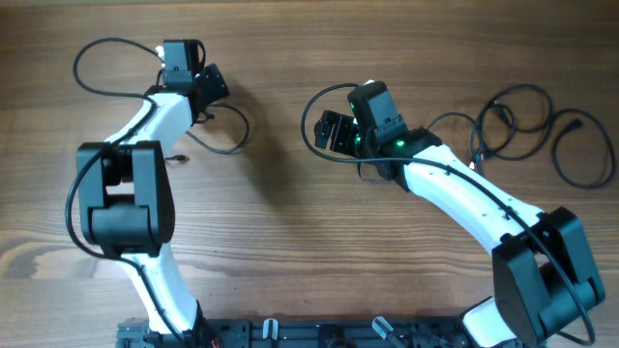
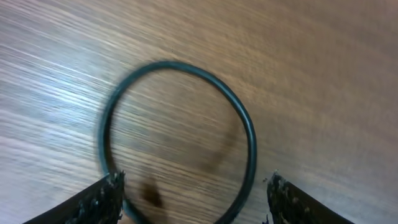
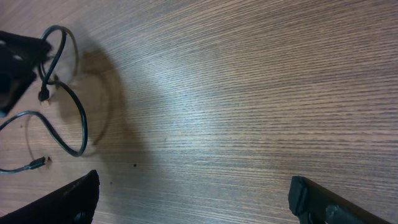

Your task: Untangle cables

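Observation:
One thin black cable (image 1: pixel 235 135) lies in a loop just right of my left gripper (image 1: pixel 207 92), its small plug (image 1: pixel 179 157) beside the arm. In the left wrist view this cable's loop (image 2: pixel 249 134) lies on the wood below the left gripper (image 2: pixel 194 200), whose jaws stand wide open. The loop's near part runs between the fingertips (image 2: pixel 102 198), which grip nothing. My right gripper (image 1: pixel 332 132) (image 3: pixel 202 199) is open over bare wood. Its view shows the same cable (image 3: pixel 79 121) and plug (image 3: pixel 40 163) far left. More looped cables (image 1: pixel 513 121) lie at the far right.
The wooden table (image 1: pixel 280 232) carries everything. A thicker black wire (image 1: pixel 92 68) arcs from the left arm's wrist, and another (image 1: pixel 311 111) curves round the right wrist. The arm bases stand along the near edge (image 1: pixel 309 333).

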{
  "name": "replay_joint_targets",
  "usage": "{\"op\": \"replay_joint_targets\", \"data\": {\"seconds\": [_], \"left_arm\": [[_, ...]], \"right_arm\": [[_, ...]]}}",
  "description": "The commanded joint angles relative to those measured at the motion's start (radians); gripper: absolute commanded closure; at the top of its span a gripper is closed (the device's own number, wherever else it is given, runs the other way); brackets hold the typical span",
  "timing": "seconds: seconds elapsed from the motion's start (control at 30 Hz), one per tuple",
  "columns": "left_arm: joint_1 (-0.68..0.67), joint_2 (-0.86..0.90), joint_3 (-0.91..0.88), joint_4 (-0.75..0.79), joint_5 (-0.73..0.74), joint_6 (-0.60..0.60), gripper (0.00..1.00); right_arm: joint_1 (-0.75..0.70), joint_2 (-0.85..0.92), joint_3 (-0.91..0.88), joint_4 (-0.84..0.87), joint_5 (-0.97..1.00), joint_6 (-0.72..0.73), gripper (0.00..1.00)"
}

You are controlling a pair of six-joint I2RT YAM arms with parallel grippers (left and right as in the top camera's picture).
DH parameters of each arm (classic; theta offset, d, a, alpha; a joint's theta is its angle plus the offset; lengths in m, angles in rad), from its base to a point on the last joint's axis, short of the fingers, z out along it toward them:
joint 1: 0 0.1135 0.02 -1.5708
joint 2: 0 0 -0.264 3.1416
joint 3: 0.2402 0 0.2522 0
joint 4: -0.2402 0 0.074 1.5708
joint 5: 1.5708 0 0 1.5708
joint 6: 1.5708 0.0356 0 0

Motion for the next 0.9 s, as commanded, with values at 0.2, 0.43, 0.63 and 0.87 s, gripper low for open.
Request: {"op": "replay_joint_targets", "data": {"seconds": [0.2,0.43,0.63,0.87], "left_arm": [[0.003,0.055,-0.008,-0.025,0.048,0.105,0.75],[0.003,-0.014,-0.004,0.029,0.05,0.103,0.96],[0.003,-0.283,-0.004,0.019,0.068,-0.001,0.96],[0.003,-0.623,-0.004,0.006,0.36,-0.172,0.96]], "right_arm": [[0.003,0.01,-0.011,0.01,0.021,-0.005,0.0],[0.003,0.01,-0.011,-0.012,0.021,-0.006,0.0],[0.003,0.01,-0.011,-0.013,0.021,-0.008,0.0],[0.003,0.01,-0.011,0.008,-0.047,-0.007,0.01]]}}
